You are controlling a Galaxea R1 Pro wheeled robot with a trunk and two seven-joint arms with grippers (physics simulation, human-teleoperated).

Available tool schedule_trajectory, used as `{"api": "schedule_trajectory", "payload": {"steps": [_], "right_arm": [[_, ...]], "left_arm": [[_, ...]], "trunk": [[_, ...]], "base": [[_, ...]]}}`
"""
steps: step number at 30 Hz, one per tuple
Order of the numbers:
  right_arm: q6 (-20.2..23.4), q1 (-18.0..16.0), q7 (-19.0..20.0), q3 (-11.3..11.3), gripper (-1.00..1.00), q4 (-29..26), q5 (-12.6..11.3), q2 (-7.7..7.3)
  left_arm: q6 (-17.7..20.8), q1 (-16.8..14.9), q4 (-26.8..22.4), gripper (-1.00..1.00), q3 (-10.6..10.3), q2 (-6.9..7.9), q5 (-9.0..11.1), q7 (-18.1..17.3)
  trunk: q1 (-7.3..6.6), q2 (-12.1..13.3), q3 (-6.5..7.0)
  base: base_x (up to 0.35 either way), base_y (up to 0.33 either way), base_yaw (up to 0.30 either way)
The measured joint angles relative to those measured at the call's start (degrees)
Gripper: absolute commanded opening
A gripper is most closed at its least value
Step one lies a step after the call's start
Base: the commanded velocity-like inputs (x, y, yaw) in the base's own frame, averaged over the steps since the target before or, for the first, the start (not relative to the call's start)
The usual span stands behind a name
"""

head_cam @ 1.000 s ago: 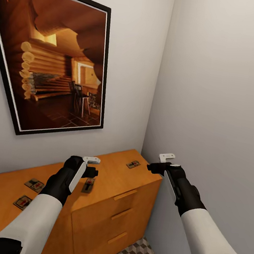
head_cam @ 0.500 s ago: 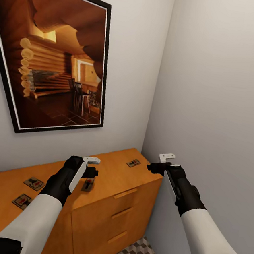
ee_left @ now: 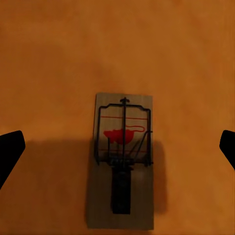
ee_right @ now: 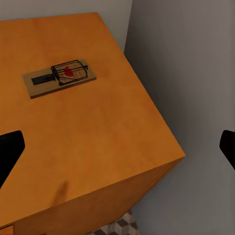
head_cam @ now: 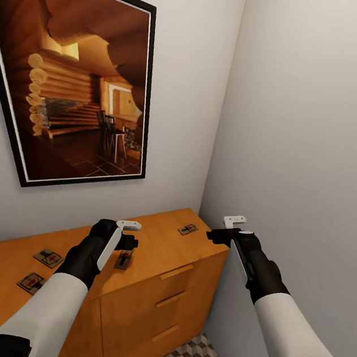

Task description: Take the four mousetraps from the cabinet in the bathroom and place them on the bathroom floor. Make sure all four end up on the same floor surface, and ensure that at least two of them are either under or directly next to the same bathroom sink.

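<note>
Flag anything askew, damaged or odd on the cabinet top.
Nothing stands out. Four mousetraps lie flat and intact on the cabinet, scattered at different angles but none overhanging an edge. The left gripper hovers open over one; the right gripper is open near the corner trap.

The left claw (head_cam: 129,234) partly covers one mousetrap (head_cam: 124,259); the cabinet (head_cam: 142,305) and framed picture (head_cam: 72,82) are cut off at the frame edge.
</note>
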Motion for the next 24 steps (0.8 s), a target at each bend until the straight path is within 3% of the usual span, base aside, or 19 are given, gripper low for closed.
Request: {"api": "schedule_trajectory", "payload": {"steps": [14, 24], "right_arm": [[0.0, 0.0, 0.0, 0.0, 1.0, 0.0, 0.0, 0.0], [0.0, 0.0, 0.0, 0.0, 1.0, 0.0, 0.0, 0.0]], "left_arm": [[0.0, 0.0, 0.0, 1.0, 0.0, 0.0, 0.0, 0.0], [0.0, 0.0, 0.0, 1.0, 0.0, 0.0, 0.0, 0.0]], "trunk": [[0.0, 0.0, 0.0], [2.19, -4.0, -1.79]], "base": [[0.0, 0.0, 0.0], [0.0, 0.0, 0.0]]}}
